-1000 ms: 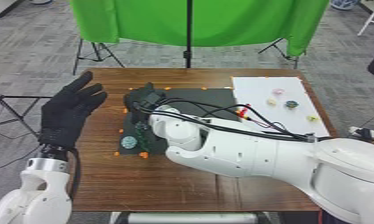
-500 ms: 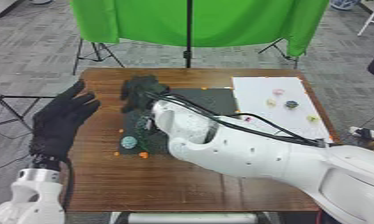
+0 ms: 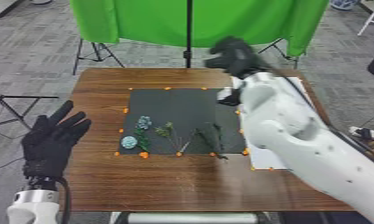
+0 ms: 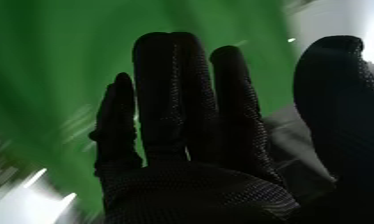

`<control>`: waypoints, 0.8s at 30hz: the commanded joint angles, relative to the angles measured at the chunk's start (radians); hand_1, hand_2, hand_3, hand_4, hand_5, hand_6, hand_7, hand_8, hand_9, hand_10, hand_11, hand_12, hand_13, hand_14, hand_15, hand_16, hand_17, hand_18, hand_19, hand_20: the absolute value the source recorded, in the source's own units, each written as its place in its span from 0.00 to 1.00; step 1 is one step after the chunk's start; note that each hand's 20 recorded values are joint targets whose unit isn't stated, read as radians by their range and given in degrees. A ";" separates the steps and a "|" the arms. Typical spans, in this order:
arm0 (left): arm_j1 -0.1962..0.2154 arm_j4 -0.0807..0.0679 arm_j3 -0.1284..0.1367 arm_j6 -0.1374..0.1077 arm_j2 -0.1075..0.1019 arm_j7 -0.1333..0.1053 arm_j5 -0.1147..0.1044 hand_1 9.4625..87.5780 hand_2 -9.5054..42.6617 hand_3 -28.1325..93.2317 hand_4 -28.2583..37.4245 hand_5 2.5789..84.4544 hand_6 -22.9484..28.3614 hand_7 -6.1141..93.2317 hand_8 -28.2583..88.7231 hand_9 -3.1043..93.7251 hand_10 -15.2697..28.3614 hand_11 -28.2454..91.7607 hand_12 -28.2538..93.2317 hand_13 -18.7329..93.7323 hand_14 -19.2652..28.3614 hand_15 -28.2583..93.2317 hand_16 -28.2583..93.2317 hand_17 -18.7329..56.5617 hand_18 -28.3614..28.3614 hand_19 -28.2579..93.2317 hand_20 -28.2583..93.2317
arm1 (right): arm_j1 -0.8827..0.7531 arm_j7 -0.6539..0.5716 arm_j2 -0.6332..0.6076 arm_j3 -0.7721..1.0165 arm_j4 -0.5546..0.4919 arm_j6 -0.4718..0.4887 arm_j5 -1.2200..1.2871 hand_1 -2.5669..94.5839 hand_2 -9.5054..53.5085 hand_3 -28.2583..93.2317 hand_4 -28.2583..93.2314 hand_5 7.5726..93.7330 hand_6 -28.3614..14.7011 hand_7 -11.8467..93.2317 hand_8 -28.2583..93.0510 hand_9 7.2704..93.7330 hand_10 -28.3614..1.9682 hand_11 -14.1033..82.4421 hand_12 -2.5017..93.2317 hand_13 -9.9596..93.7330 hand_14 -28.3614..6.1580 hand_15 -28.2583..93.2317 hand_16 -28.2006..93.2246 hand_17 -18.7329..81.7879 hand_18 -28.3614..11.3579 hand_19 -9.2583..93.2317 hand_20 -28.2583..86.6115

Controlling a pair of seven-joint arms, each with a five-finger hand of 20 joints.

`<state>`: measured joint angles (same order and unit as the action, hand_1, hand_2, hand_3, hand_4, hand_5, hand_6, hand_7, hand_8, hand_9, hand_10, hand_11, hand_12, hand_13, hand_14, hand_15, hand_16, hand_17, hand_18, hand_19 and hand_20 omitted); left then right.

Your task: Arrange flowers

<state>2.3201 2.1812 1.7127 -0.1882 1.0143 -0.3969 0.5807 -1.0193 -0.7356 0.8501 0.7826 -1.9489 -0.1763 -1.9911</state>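
1. Head view: right hand [image 3: 237, 56], raised over the mat's far-right corner; right wrist view gives its fingers straight, thumb apart, grasp empty.
2. Left hand [image 3: 47, 147], beside the table's left edge; fingers extended, holding nothing.
3. Blue-green blossom [image 3: 144, 121], on the left of the black mat [image 3: 183, 102]; round blue-green flower [image 3: 128, 142], near it, towards the mat's near-left corner.
4. Green sprig [image 3: 166, 132], mid-mat; dark stem [image 3: 221, 136], farther right, near the mat's right edge.
5. Step, by judgement: between placements, arrangement partly laid out. Next move calls for lowering the right hand, probably over the white sheet [image 3: 269, 161], to pinch another piece without brushing those laid.
6. Change from the earlier frame: right hand shifted from the mat's far-left corner to its far-right corner, exposing much of the mat; left hand slightly nearer; round flower unmoved.
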 commanded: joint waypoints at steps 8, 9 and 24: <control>0.056 0.007 -0.037 -0.034 -0.031 -0.053 -0.039 0.06 0.36 0.85 0.00 0.44 0.61 0.17 0.16 0.42 0.83 0.43 0.33 0.40 1.00 0.65 0.16 0.14 0.98 0.69 0.35 | -0.433 -0.238 -0.254 0.249 0.071 -0.024 -0.132 0.35 0.02 0.89 0.00 0.53 0.68 0.25 0.12 0.52 0.40 0.33 0.17 0.58 0.42 0.81 0.33 0.34 0.15 0.84 0.66; 0.058 0.008 -0.040 -0.039 -0.040 -0.059 -0.043 0.07 0.36 0.85 0.00 0.44 0.61 0.17 0.16 0.42 0.83 0.43 0.33 0.40 1.00 0.65 0.16 0.14 0.98 0.69 0.36 | -0.417 -0.249 -0.259 0.225 0.093 -0.019 -0.144 0.35 0.02 0.89 0.00 0.53 0.68 0.25 0.12 0.51 0.39 0.32 0.16 0.58 0.42 0.81 0.33 0.34 0.15 0.84 0.66; 0.032 0.004 -0.046 -0.025 -0.032 -0.023 -0.028 0.08 0.36 0.85 0.00 0.45 0.62 0.17 0.16 0.42 0.83 0.43 0.33 0.40 1.00 0.65 0.16 0.14 0.98 0.69 0.36 | -0.314 -0.300 -0.274 0.097 0.247 0.068 -0.148 0.40 0.00 0.90 0.00 0.50 0.72 0.26 0.12 0.48 0.39 0.31 0.16 0.55 0.40 0.83 0.29 0.35 0.14 0.86 0.64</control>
<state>2.3522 2.1857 1.6686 -0.2146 0.9733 -0.4468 0.5451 -1.3843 -1.0289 0.5828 0.9143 -1.7356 -0.1178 -2.1420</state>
